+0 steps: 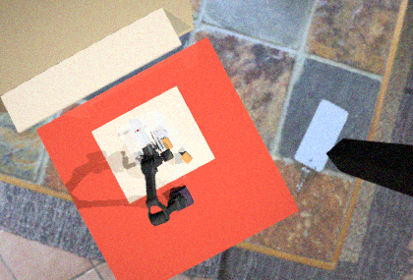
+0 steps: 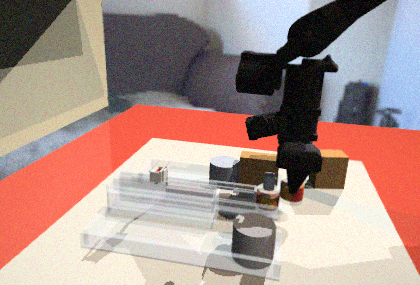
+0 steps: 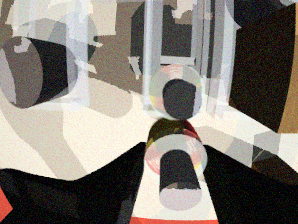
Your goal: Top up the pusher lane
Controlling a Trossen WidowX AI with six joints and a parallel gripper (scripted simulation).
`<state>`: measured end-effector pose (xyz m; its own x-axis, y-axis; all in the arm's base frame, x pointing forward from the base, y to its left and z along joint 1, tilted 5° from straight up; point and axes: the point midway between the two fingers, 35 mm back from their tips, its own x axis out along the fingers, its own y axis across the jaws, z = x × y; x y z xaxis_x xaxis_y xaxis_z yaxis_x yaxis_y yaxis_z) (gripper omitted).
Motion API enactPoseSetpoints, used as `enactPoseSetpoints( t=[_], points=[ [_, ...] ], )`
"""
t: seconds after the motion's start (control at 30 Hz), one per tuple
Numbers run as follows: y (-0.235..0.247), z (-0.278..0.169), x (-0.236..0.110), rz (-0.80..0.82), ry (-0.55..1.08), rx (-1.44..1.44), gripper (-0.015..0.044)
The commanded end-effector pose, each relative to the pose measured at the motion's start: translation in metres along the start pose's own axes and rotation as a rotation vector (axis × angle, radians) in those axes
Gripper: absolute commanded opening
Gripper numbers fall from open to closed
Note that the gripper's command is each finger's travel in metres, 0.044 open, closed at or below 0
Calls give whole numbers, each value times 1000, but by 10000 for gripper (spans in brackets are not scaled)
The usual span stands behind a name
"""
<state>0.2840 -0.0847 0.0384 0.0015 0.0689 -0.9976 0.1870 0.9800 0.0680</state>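
Observation:
A clear rack [image 2: 150,250] [image 3: 151,50] has see-through lanes. The jar in the sprung lane [image 2: 268,198] [image 3: 157,90] is amber with a pale label and dark cap, upright near the lane's front end. My gripper [image 2: 296,188] [image 3: 173,149] is shut on a matching small jar with a dark cap. This held jar [image 3: 180,172] is upright, just in front of the lane jar. Its lower part looks red-brown in the exterior view. The two jars look very close; I cannot tell whether they touch, nor the held jar's exact height over the lane floor. The pusher plate is not clear.
A large dark cylinder [image 2: 254,241] [image 3: 22,72] stands at one side of the rack, and a grey-topped cylinder [image 2: 223,170] stands farther back. Two brown blocks [image 2: 256,165] [image 2: 334,169] stand near the gripper. A beige shelf unit [image 1: 93,73] is beside the red table [image 1: 246,186].

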Motion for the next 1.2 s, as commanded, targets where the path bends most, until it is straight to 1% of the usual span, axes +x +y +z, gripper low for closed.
enactPoseSetpoints(
  t=[0.0, 1.17],
  points=[
    [0, 3, 0, 2, -6, 3, 0],
    [0, 15, 0, 2, -7, 3, 0]
  ],
)
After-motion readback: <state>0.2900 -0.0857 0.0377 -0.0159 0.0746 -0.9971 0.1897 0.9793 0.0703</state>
